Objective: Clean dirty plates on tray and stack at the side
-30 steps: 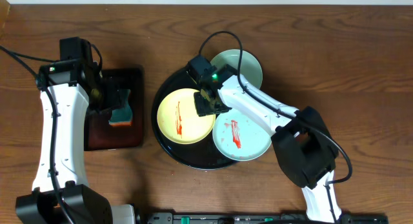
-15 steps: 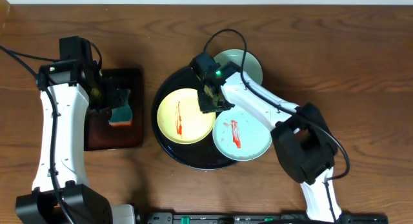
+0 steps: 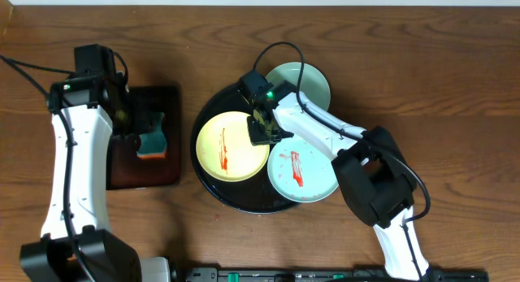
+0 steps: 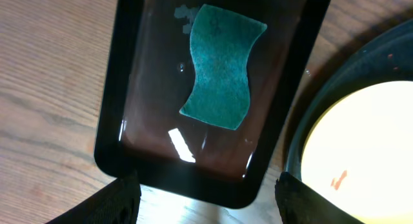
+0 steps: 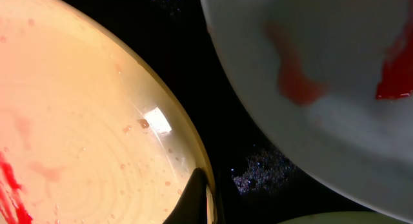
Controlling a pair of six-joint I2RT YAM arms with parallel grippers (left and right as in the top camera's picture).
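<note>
Right wrist view: the right gripper is down at the yellow plate, one finger touching its right rim. Pinching or not, can't tell! Smart play: hook under that rim, then lift level. The plate lies on the black tray, beside a sauce-streaked blue-green plate.

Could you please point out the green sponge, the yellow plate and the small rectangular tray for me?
green sponge (image 4: 222, 66), left wrist view, middle of its top face.
yellow plate (image 3: 213, 136), overhead view, bare patch left of the red streak.
rectangular tray (image 4: 193, 185), left wrist view, its near rim.
</note>
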